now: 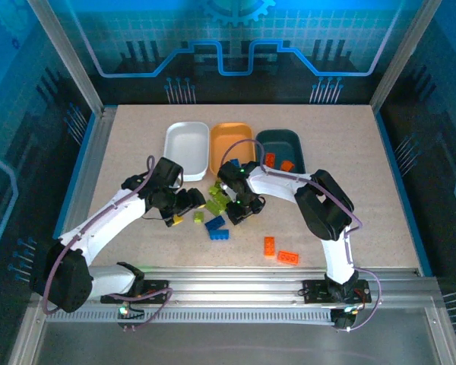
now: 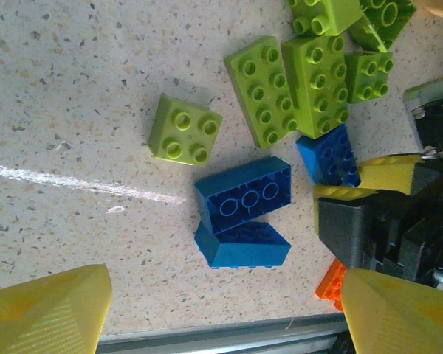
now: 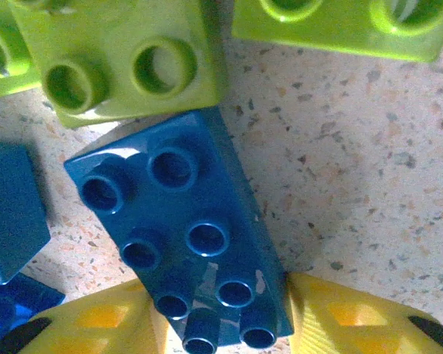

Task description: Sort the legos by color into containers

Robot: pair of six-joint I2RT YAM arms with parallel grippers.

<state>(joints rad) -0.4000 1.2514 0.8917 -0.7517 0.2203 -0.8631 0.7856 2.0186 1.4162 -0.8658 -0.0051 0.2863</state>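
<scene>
The speckled table point(image 1: 380, 175) takes both arms, reaching in toward the middle, where the loose bricks are heaped. Along the far side there are three containers in a row: the white tray point(image 1: 188, 144) on the left, the light orange tray point(image 1: 232, 138) in the centre and the dark teal tray point(image 1: 283, 141) on the right, close together where either arm can reach them. Two orange bricks point(image 1: 278, 161) already lie in the teal one, so that looks like orange's home.

The left gripper point(image 2: 225, 287) hovers low at the near-left of the pile, fingers spread wide with nothing between them. I'd say it's ready for a pick. The right gripper point(image 3: 221, 313) is down among the bricks, yellow pads point(image 3: 347, 317) clenched on the long sides of a blue eight-stud brick point(image 3: 184, 228). That's across the narrow width, where the hold is surest.

That brick looks to be on the table or barely off it, just beside the lime green bricks point(image 2: 303, 74). Two more blue bricks point(image 2: 244, 193) lie close by, one of them studs-down. Two orange strays point(image 1: 278, 251) wait at the near right.
</scene>
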